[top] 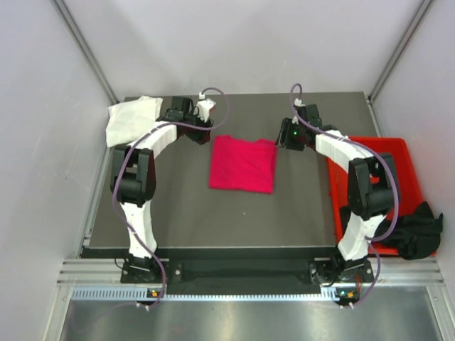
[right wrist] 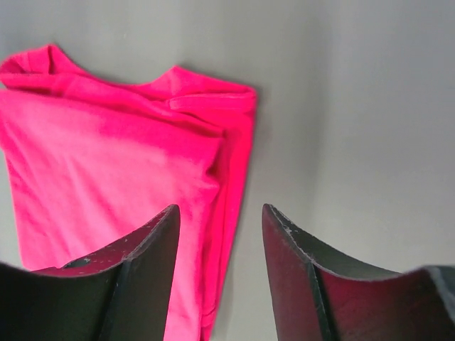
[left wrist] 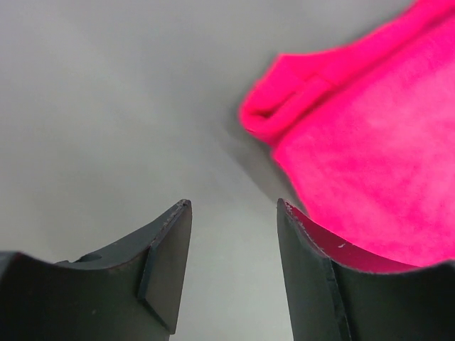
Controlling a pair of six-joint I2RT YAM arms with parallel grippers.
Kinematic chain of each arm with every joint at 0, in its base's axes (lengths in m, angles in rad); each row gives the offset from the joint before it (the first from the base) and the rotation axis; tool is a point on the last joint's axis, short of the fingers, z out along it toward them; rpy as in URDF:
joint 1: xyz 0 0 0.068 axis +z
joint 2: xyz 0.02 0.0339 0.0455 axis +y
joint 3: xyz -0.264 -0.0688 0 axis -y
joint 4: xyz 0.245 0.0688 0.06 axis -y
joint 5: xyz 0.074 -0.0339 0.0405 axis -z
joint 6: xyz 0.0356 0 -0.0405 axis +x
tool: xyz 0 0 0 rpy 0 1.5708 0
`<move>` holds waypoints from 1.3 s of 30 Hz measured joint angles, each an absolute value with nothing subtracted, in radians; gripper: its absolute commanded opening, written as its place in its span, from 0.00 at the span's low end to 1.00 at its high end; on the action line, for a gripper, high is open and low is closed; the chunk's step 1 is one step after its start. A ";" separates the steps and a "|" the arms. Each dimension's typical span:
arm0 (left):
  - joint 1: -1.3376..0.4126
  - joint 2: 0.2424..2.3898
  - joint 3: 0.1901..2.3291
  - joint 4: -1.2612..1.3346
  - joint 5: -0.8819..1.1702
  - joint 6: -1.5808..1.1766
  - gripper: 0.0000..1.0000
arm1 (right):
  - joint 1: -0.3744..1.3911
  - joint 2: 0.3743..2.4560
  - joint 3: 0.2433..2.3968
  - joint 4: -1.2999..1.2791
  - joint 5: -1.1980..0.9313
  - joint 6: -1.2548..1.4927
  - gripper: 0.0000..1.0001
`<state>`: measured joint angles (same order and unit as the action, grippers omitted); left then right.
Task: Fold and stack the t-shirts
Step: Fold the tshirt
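The left jaws stand partly open and hold nothing; between their two dark fingers [left wrist: 163,270] only bare grey surface shows. They hover just off the far left corner of a bright magenta-pink cloth t-shirt [left wrist: 370,163], not touching it. The right jaws are likewise parted and empty, their dark fingers [right wrist: 135,277] poised over the shirt's far right edge, where layered folds and a neckline show.

From above, the pink shirt [top: 242,164] lies as a neat folded rectangle in the middle of the dark grey worktop [top: 178,206], between the two white arms. A white cloth t-shirt [top: 129,119] rests in the far left corner, loosely folded. A black cloth t-shirt [top: 419,231] hangs in a heap over the near right corner of a rigid red plastic bin [top: 398,149] at the right edge.

The pink shirt's fold appears finished, with both jaws clear of it. The next move probably calls for gripping the folded shirt along one edge, without undoing its layers, and carrying it onto the white one, or else fetching the black shirt to the middle.

Pale grey walls [top: 234,42] enclose the worktop, and a metal rail [top: 234,293] runs along the near side.
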<state>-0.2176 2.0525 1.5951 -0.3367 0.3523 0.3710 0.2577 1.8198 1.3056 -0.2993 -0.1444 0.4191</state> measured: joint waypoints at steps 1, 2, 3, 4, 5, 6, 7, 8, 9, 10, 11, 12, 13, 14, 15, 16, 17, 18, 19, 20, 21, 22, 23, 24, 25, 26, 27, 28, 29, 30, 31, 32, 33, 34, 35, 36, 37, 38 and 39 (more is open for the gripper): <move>-0.215 2.053 1.584 -0.338 0.370 0.365 0.57 | 0.263 1.832 1.311 -0.297 -0.148 0.410 0.49; -0.216 2.058 1.578 -0.339 0.387 0.362 0.57 | 0.267 1.854 1.320 -0.292 -0.155 0.401 0.49; -0.218 2.065 1.578 -0.342 0.405 0.361 0.57 | 0.270 1.876 1.331 -0.289 -0.160 0.393 0.48; -0.221 2.072 1.579 -0.342 0.419 0.360 0.57 | 0.273 1.896 1.338 -0.284 -0.166 0.391 0.47; -0.224 2.080 1.584 -0.343 0.434 0.360 0.57 | 0.274 1.921 1.348 -0.278 -0.172 0.385 0.47; -0.226 2.092 1.593 -0.345 0.449 0.360 0.56 | 0.274 1.941 1.356 -0.275 -0.178 0.384 0.46; -0.229 2.105 1.603 -0.345 0.462 0.360 0.56 | 0.274 1.956 1.361 -0.272 -0.184 0.382 0.45; -0.230 2.118 1.612 -0.344 0.475 0.358 0.56 | 0.274 1.972 1.365 -0.268 -0.190 0.380 0.43; -0.231 2.129 1.620 -0.344 0.487 0.356 0.55 | 0.275 1.985 1.370 -0.268 -0.195 0.377 0.40; -0.232 2.141 1.626 -0.344 0.498 0.353 0.54 | 0.276 1.993 1.372 -0.263 -0.200 0.376 0.36; -0.232 2.152 1.633 -0.345 0.506 0.349 0.54 | 0.277 2.000 1.375 -0.262 -0.204 0.375 0.36; -0.232 2.165 1.640 -0.344 0.511 0.345 0.53 | 0.278 2.004 1.377 -0.252 -0.209 0.374 0.35; -0.232 2.178 1.649 -0.344 0.514 0.340 0.51 | 0.279 2.007 1.380 -0.247 -0.213 0.375 0.33; -0.231 2.187 1.654 -0.344 0.518 0.337 0.48 | 0.279 2.008 1.383 -0.243 -0.216 0.374 0.31; -0.231 2.196 1.659 -0.344 0.520 0.336 0.44 | 0.279 2.008 1.385 -0.236 -0.219 0.374 0.28; -0.231 2.206 1.666 -0.345 0.525 0.332 0.40 | 0.279 2.008 1.390 -0.230 -0.221 0.374 0.22; -0.231 2.217 1.673 -0.345 0.532 0.327 0.32 | 0.279 2.008 1.396 -0.223 -0.222 0.374 0.20; -0.231 2.223 1.679 -0.345 0.537 0.322 0.29 | 0.279 2.008 1.399 -0.218 -0.223 0.374 0.18; -0.231 2.229 1.683 -0.345 0.543 0.317 0.24 | 0.280 2.008 1.405 -0.214 -0.222 0.374 0.12; -0.232 2.233 1.686 -0.344 0.551 0.312 0.16 | 0.280 2.010 1.410 -0.210 -0.222 0.373 0.08; -0.232 2.234 1.687 -0.344 0.560 0.307 0.10 | 0.279 2.012 1.414 -0.202 -0.223 0.372 0.04; -0.232 2.234 1.687 -0.344 0.567 0.305 0.05 | 0.279 2.017 1.421 -0.200 -0.223 0.368 0.00; -0.232 2.234 1.687 -0.341 0.574 0.299 0.01 | 0.279 2.022 1.426 -0.198 -0.223 0.368 0.00; -0.232 2.234 1.687 -0.340 0.580 0.292 0.00 | 0.280 2.027 1.429 -0.196 -0.223 0.367 0.00; -0.232 2.234 1.687 -0.338 0.584 0.288 0.00 | 0.279 2.030 1.429 -0.196 -0.222 0.367 0.00; -0.232 2.234 1.687 -0.338 0.588 0.285 0.00 | 0.279 2.032 1.430 -0.196 -0.222 0.368 0.00; -0.231 2.234 1.687 -0.337 0.590 0.282 0.00 | 0.279 2.033 1.430 -0.196 -0.221 0.368 0.00; -0.231 2.234 1.687 -0.336 0.594 0.280 0.00 | 0.279 2.034 1.429 -0.195 -0.220 0.368 0.00; -0.231 2.234 1.687 -0.335 0.596 0.278 0.00 | 0.279 2.034 1.429 -0.193 -0.218 0.368 0.00; -0.231 2.234 1.687 -0.335 0.599 0.276 0.00 | 0.279 2.034 1.429 -0.190 -0.218 0.368 0.00; -0.231 2.234 1.687 -0.334 0.601 0.273 0.00 | 0.280 2.034 1.429 -0.188 -0.216 0.368 0.00; -0.231 2.234 1.687 -0.332 0.604 0.269 0.00 | 0.280 2.033 1.429 -0.186 -0.213 0.368 0.00; -0.231 2.232 1.687 -0.331 0.606 0.263 0.00 | 0.280 2.031 1.427 -0.185 -0.208 0.370 0.00; -0.231 2.231 1.687 -0.330 0.610 0.259 0.00 | 0.280 2.024 1.418 -0.176 -0.200 0.372 0.00; -0.231 2.228 1.687 -0.329 0.614 0.255 0.00 | 0.280 2.012 1.401 -0.162 -0.192 0.376 0.00; -0.231 2.224 1.687 -0.329 0.618 0.251 0.00 | 0.280 1.995 1.378 -0.154 -0.183 0.380 0.00; -0.231 2.218 1.687 -0.328 0.625 0.245 0.00 | 0.279 1.973 1.351 -0.145 -0.173 0.387 0.00; -0.231 2.211 1.687 -0.327 0.633 0.238 0.00 | 0.279 1.956 1.334 -0.143 -0.166 0.393 0.00; -0.231 2.202 1.686 -0.324 0.639 0.234 0.00 | 0.279 1.938 1.320 -0.141 -0.159 0.397 0.00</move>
